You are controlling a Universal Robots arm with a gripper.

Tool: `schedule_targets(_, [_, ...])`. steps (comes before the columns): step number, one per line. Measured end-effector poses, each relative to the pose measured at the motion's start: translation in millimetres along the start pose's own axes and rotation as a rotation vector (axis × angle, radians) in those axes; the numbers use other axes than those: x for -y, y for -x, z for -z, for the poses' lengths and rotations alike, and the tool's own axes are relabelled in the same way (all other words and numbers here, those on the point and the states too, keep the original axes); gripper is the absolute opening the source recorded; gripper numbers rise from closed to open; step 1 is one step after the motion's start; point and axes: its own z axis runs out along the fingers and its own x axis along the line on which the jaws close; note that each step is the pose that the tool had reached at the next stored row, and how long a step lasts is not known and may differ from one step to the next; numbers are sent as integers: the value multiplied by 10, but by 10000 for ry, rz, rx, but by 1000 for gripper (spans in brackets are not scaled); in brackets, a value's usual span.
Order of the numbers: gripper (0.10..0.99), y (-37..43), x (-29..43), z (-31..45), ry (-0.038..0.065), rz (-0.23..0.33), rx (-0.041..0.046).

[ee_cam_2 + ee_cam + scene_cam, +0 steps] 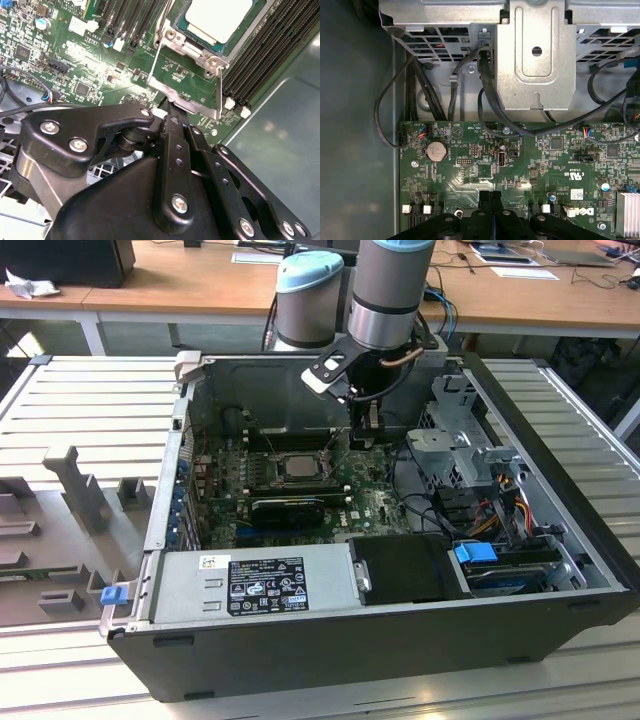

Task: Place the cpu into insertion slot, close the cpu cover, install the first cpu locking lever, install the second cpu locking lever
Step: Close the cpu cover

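Observation:
The cpu (297, 465) lies flat in the insertion slot (268, 468) on the green board, silver top up. In the second wrist view the cpu (218, 16) shows uncovered beside the cpu cover (192, 49), which stands open. Two thin wire levers (155, 54) run along the socket's sides. My gripper (366, 425) is down inside the case on the exterior view's right of the socket. Its black fingers (485, 202) are pressed together, shut, with nothing seen between them. The gripper (167, 111) tip sits at the silvery metal edge (182, 100) of the socket frame.
A grey power-supply box (255, 582) lies along the case's near side. A metal drive cage (460, 445) with cables (500, 505) stands on the exterior view's right. Black memory slots (260, 65) flank the socket. A black graphics card (290, 508) sits just nearer than the socket.

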Motion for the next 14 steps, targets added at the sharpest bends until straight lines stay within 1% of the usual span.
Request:
schedule_targets(4, [106, 0, 40, -1, 0, 0, -1])
schedule_targets(14, [106, 0, 71, -1, 0, 0, -1])
